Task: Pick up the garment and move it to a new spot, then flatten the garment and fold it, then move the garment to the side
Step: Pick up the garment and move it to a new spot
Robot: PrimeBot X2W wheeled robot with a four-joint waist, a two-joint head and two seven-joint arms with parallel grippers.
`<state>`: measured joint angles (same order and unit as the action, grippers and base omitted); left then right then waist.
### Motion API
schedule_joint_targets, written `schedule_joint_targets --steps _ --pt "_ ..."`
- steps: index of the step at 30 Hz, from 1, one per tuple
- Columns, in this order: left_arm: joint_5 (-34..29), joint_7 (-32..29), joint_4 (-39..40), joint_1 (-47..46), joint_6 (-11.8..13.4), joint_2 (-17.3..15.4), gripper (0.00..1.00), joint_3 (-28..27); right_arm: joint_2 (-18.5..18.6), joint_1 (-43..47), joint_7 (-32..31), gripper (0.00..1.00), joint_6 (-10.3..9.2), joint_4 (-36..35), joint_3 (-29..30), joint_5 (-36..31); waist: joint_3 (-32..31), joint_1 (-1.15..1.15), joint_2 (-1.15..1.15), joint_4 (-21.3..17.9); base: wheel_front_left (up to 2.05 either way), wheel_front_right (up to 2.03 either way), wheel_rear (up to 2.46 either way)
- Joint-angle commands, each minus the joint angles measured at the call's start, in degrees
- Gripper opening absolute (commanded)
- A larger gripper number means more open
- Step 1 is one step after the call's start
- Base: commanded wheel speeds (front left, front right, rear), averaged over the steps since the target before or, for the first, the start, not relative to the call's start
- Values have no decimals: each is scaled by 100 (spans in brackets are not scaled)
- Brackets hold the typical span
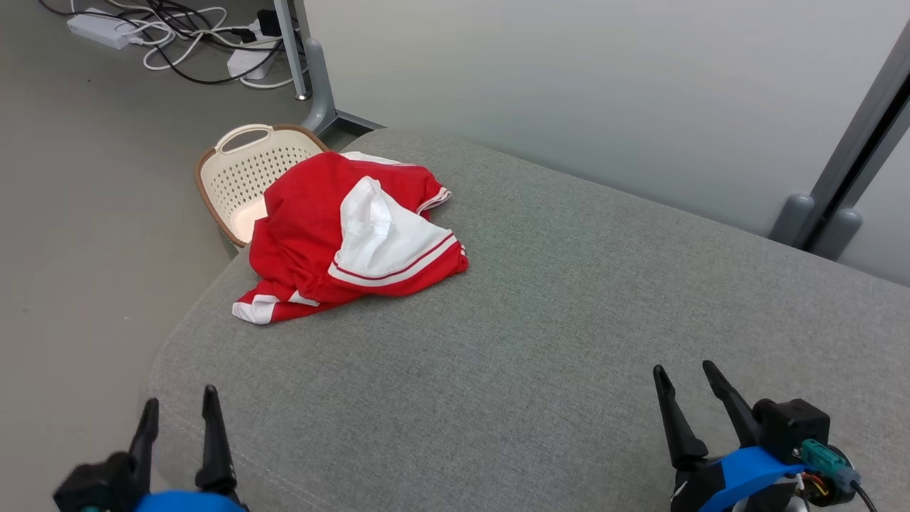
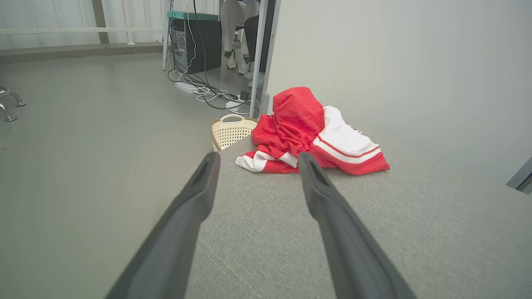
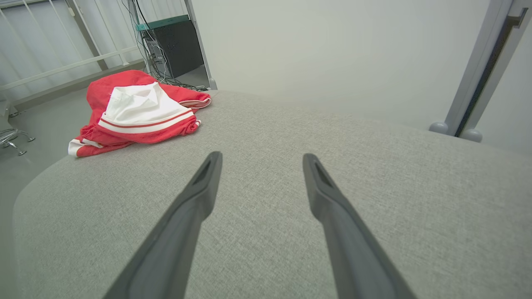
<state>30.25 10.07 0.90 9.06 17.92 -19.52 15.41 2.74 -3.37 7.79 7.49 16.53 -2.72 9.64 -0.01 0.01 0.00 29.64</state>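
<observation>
Lying crumpled on the cushion (image 1: 569, 320): garment (image 1: 306, 227) (red, white-trimmed).

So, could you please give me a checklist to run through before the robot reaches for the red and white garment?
1. The left gripper is open and empty: ok.
2. The right gripper is open and empty: ok.
3. Nothing lies on top of the garment: ok.
4. The garment is flat: not ok, it lies crumpled in a heap.
5. The garment is clear of the basket at the corner: cannot tell.
6. The grey cushion has bare room for a new spot: ok.
</observation>
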Motion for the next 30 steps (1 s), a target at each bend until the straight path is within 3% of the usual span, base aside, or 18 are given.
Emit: schedule_joint_targets --steps 1,8,12,16,23,30 --pt "131 -195 157 -266 -69 -112 100 -95 25 41 35 100 2 1 63 3 -3 -1 0 -12 0 0 0" --pt "649 -1800 547 -1620 -373 -847 100 -385 25 186 45 100 2 -52 207 12 35 -1 0 -38 0 0 0" --pt "1020 -2694 78 -2541 -549 -1324 100 -635 27 112 -15 100 1 -173 211 -57 240 -1 0 -249 0 0 0" --pt "1400 -3217 -622 -3126 -719 -1591 100 -859 25 24 -144 100 1 -376 229 -182 573 -1 0 -564 0 0 0" --pt "1959 -3555 -1600 -3560 -1002 -1951 100 -1323 26 -87 -444 100 2 -993 452 -505 1395 -1 0 -1205 0 0 0" --pt "2496 -3466 -2554 -4010 -1522 -1922 100 -1661 22 -157 -763 100 2 -1751 709 -747 2241 -1 0 -1658 0 0 0"
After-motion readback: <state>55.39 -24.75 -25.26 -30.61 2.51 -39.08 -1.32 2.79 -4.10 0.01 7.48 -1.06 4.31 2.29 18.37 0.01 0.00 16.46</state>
